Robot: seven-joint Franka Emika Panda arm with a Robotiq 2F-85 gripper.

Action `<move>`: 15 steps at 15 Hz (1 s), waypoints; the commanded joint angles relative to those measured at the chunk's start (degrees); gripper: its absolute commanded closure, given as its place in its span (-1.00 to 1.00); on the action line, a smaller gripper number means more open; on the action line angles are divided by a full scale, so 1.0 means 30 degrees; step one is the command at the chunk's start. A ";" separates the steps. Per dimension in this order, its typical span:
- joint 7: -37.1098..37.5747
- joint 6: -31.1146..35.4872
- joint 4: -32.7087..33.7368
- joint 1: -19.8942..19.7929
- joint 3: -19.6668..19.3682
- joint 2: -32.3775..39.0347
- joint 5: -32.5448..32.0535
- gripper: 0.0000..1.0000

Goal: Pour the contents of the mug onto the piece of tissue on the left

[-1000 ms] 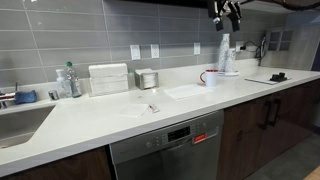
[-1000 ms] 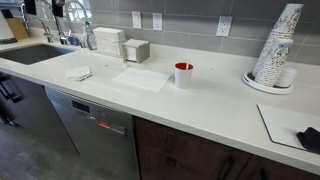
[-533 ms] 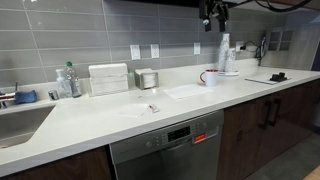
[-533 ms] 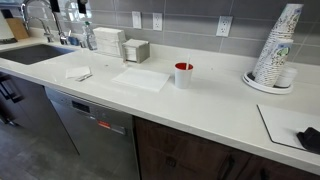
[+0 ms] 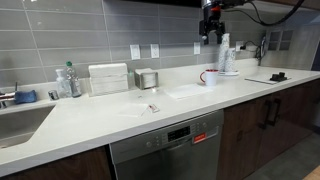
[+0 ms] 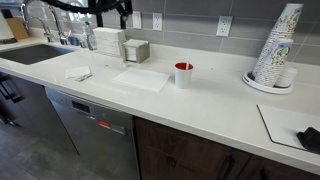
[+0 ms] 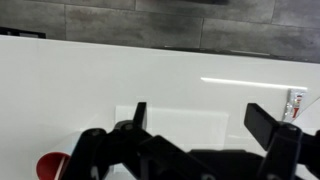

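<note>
Along the desk (image 5: 95, 118), at the far left in an exterior view, a sink (image 5: 18, 122) is let into the top, and a clear bottle (image 5: 68, 82) stands behind its corner. Next to the right, a white ribbed box (image 5: 108, 78) and a small metal canister (image 5: 148, 78) sit side by side against the grey tiled wall (image 5: 80, 35). In front of the canister lies a faint small sheet (image 5: 148, 107) with a tiny reddish scrap on it. Below the desk edge here is a dishwasher (image 5: 168, 145).

Further right the tissue (image 5: 185, 91) lies flat. The mug (image 5: 209, 77) stands upright near the tissue's right edge, its red handle turned toward the tissue. In one exterior view the two look slightly apart. A thin white stick stands up out of the mug.

The claw (image 5: 210, 28) hangs high over the mug, well apart from it, up by the top of the wall. In the wrist view its two fingers (image 7: 139, 118) are spread wide and grip nothing. The pale tissue shows on the desk between them, and the mug's red rim sits in that view's lower left corner.

To the right of the mug a tall stack of paper cups (image 5: 225, 55) stands close to the wall. At the far right a black object (image 5: 277, 77) rests on a white mat (image 5: 262, 80).
</note>
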 commanded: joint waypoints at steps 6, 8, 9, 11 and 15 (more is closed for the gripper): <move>-0.3857 0.3327 0.5336 -0.2492 -0.0144 0.6173 0.1881 -1.00; -0.4122 0.2660 0.6928 -0.3066 0.0041 0.7659 0.2540 -1.00; -0.3421 0.3330 0.4812 -0.2612 0.0001 0.5898 0.1646 -1.00; -0.3650 0.3299 0.5838 -0.2988 0.0091 0.6973 0.1996 -1.00; -0.3666 0.3181 0.6491 -0.3066 0.0182 0.7430 0.2074 -1.00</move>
